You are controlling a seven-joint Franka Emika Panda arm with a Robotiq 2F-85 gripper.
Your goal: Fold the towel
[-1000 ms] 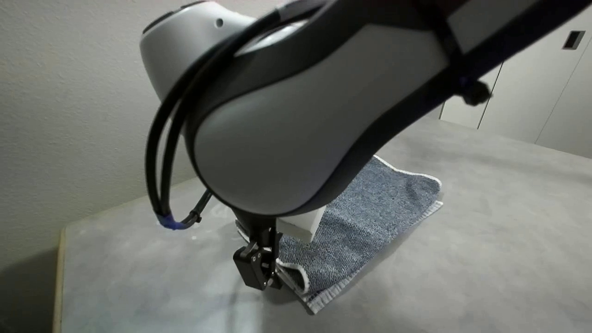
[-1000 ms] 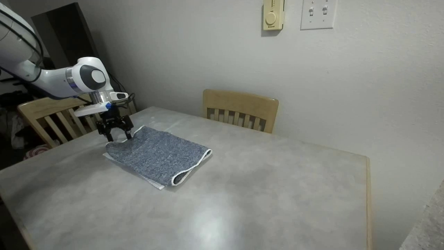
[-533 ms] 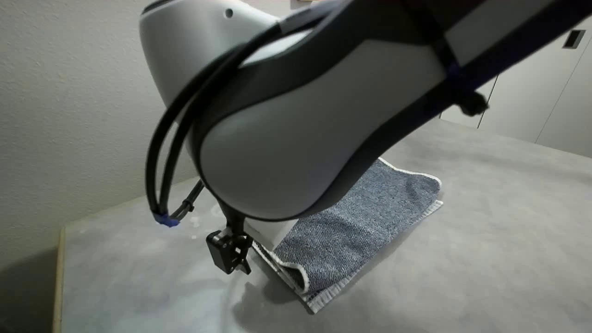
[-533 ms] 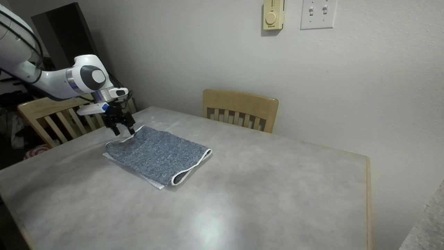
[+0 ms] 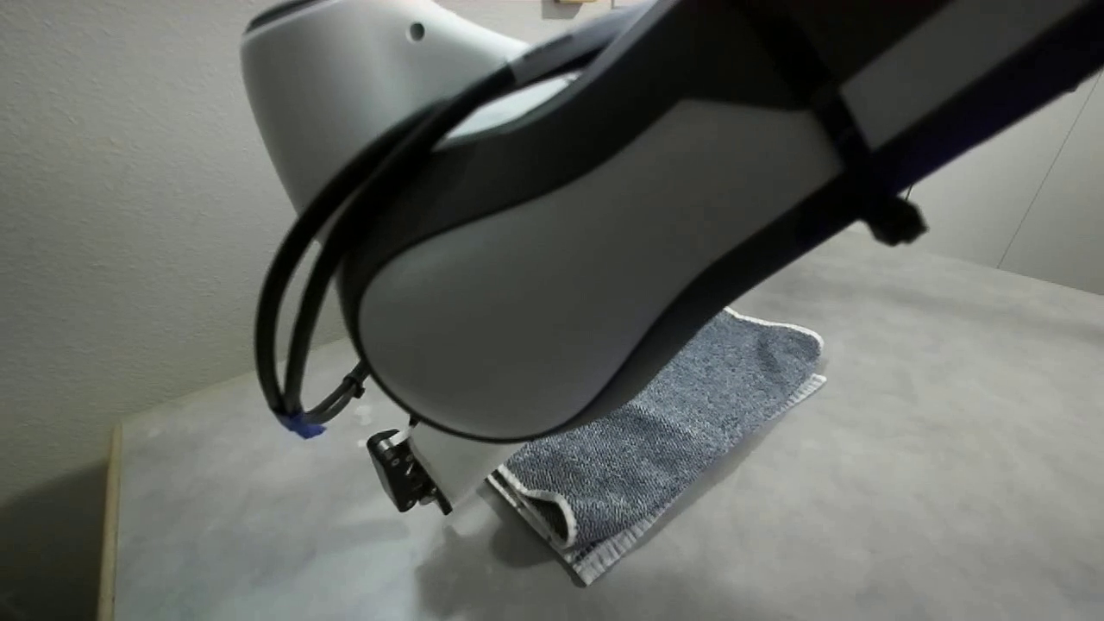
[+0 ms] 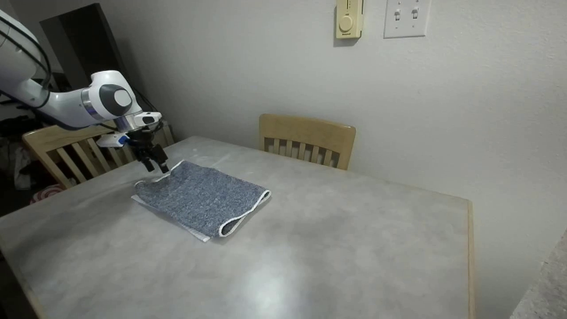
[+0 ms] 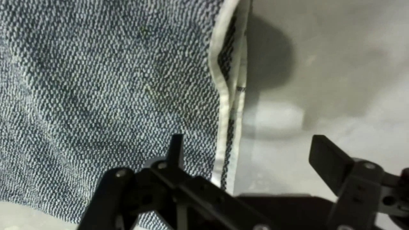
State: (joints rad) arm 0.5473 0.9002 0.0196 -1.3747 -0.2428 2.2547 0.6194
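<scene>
White robot arm with grey joint caps (image 6: 73, 108) occupied the left of an exterior view, ending at the black two-fingered claw (image 6: 157, 169). Dark flat rectangular panel (image 6: 84, 48) showed above and left of the claw. Pale wooden slat-backed chair (image 6: 62, 136), partly hidden, stood behind and left of the claw.

Claw: wide, tilted, above the mottled grey tabletop with pale wood edging (image 6: 354, 248). Wrist view showed its fingers (image 7: 175, 150) well apart, one over the blue-grey rectangular terry towel with white edging (image 7: 105, 105), one over bare tabletop, the towel's edging running between them.

Towel: on the tabletop, right of the claw and near it in both exterior views, doubled over on itself. At the end nearest the claw the upper layer bowed up at one spot, leaving a small gap. At the end farthest from the claw the layers also stood apart, dark inside. A lower layer stuck out along one side.

Second pale wooden chair (image 6: 305, 128) stood past the tabletop, well right of the claw. Cream wall box with round dial (image 6: 348, 22) and white double switch plate (image 6: 406, 18): on the pale grey wall (image 6: 221, 66), above and well right of the claw.
</scene>
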